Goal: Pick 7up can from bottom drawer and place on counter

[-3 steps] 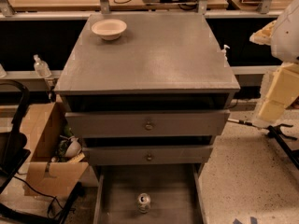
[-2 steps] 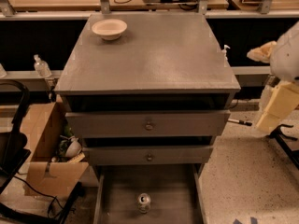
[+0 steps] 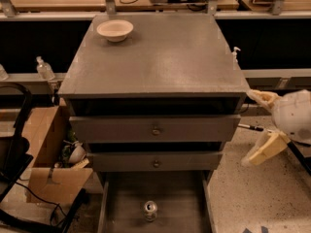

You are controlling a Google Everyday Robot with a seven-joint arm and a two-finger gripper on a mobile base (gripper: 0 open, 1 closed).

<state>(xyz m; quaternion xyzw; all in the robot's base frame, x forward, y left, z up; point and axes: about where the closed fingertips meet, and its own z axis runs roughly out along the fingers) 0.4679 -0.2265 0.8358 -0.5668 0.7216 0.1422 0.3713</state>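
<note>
Wide open and empty, my claw (image 3: 250, 127) hangs out to the right of the drawer fronts (image 3: 194, 128), fingers (image 3: 265, 149) pointing left toward them. The 7up can (image 3: 150, 210) stands upright on the floor of the pulled-out bottom drawer (image 3: 180, 198), well below and left of me. A cream bowl (image 3: 115, 30) sits at the counter's (image 3: 160, 57) far left corner.

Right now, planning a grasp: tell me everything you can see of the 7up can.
The 7up can is small and metallic, standing upright on the bare grey floor of the open bottom drawer, near its middle, clear of the walls. Its silver lid faces up; little of its body shows. Nothing else touches it. The end effector is open, at the picture's right, beside the cabinet.
</note>
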